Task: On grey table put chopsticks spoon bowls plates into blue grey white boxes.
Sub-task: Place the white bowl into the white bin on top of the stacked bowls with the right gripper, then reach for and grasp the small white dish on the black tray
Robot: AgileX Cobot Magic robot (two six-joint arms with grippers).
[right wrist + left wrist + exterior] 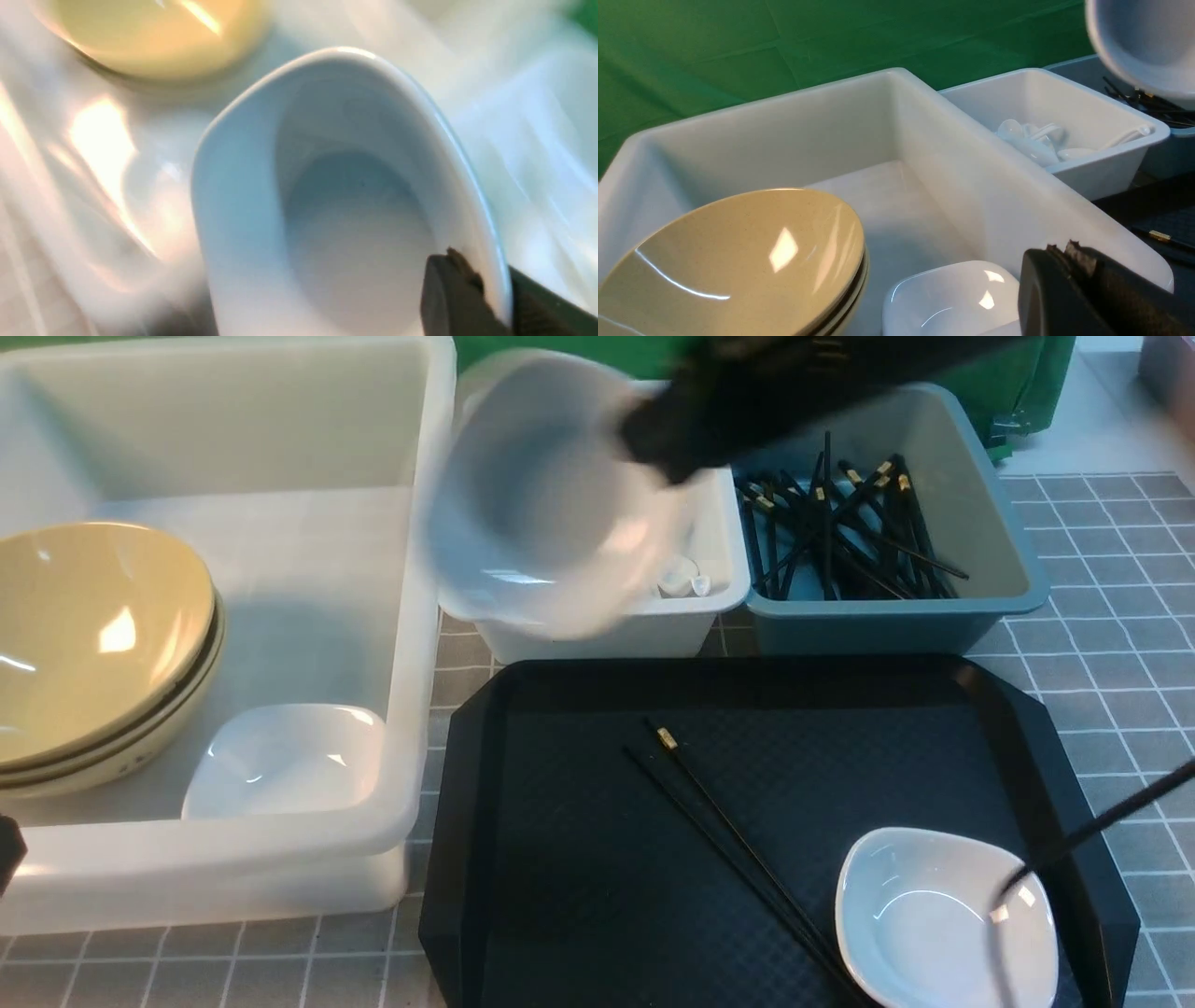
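The right gripper point(665, 450) is closed on the rim of a white plate point(551, 495) and holds it in the air, tilted, above the small white bin point(672, 625); both are blurred in the front view. In this bin lie several white spoons point(686, 581). Just to the right of it stands the blue-grey bin point(896, 625), which has many black chopsticks point(840, 537) inside. Near to these two bins lies a black tray point(579, 859) on the grey table point(1102, 616). On the tray one pair of chopsticks point(728, 831) lies diagonally, and a second plate point(924, 915) sits at the near right corner, with a thin dark stick point(1102, 821) reaching to its right side. At the left stands the big white tub point(411, 616). Inside it the yellow-green bowls point(93, 635) are stacked and lean to the left side, and a third plate point(289, 756) lies beside them, at the near wall. The left gripper point(1064, 254) is closed, holds nothing and hangs by the near side of the tub.
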